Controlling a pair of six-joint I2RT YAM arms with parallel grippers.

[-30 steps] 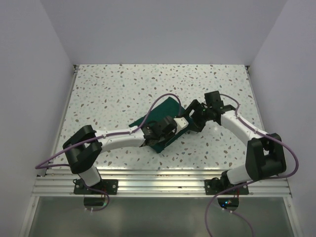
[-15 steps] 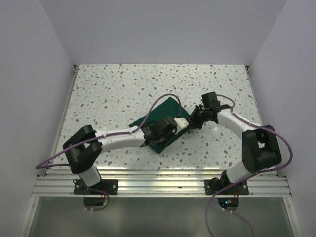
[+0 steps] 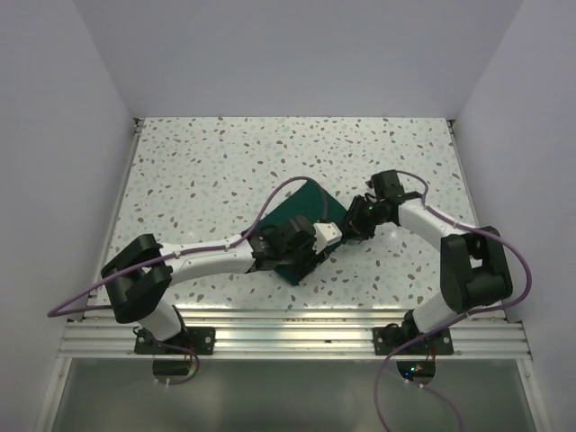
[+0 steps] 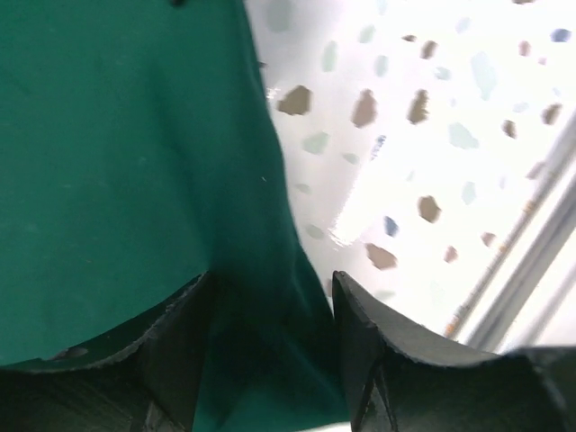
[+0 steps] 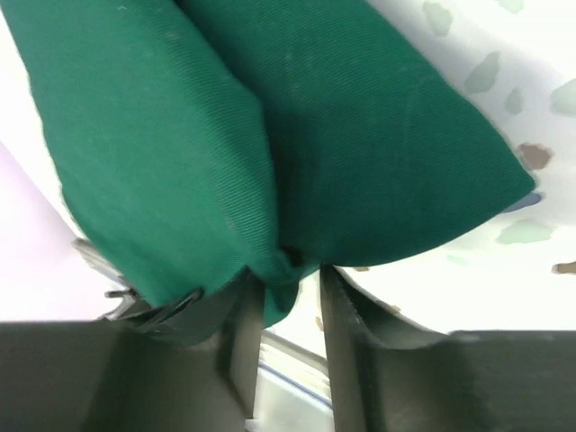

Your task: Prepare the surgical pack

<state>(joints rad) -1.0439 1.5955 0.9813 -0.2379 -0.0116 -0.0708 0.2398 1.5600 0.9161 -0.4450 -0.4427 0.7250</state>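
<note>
While the left gripper (image 4: 270, 333) has just spread over the drape (image 4: 117, 162), the right gripper (image 5: 288, 310) pinches its corner, so folding continues.

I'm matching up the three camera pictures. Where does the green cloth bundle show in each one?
Top external: the green cloth bundle lies mid-table between the two hands.
Left wrist: it fills the left half, its edge running down between the fingers.
Right wrist: it spans the upper frame, a fold reaching down between the fingers.
Shared landmark: the speckled tabletop, bare beside the cloth's edge in all three views.
</note>
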